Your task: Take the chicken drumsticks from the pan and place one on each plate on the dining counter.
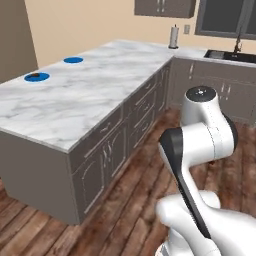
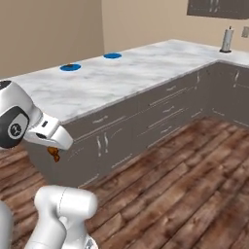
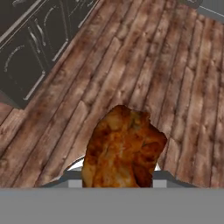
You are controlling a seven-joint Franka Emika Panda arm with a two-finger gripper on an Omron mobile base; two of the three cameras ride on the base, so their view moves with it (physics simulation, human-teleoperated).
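My gripper (image 2: 52,149) is shut on a chicken drumstick (image 2: 52,153), an orange-brown piece hanging under the hand over the wooden floor, in front of the dining counter (image 2: 121,78). In the hand view that drumstick (image 3: 124,151) covers the fingertips. Two blue plates lie far back on the counter. The nearer plate (image 1: 37,77) (image 2: 70,67) carries a small brown drumstick (image 1: 35,76). The farther plate (image 1: 73,60) (image 2: 112,55) is bare. The pan is out of view.
Grey cabinet fronts (image 1: 107,150) with drawers run below the counter. A paper towel roll (image 1: 173,37) (image 2: 226,40) stands at the far corner, and a sink (image 1: 227,55) with a tap lies beyond it. Wooden floor (image 2: 185,185) spreads to the right.
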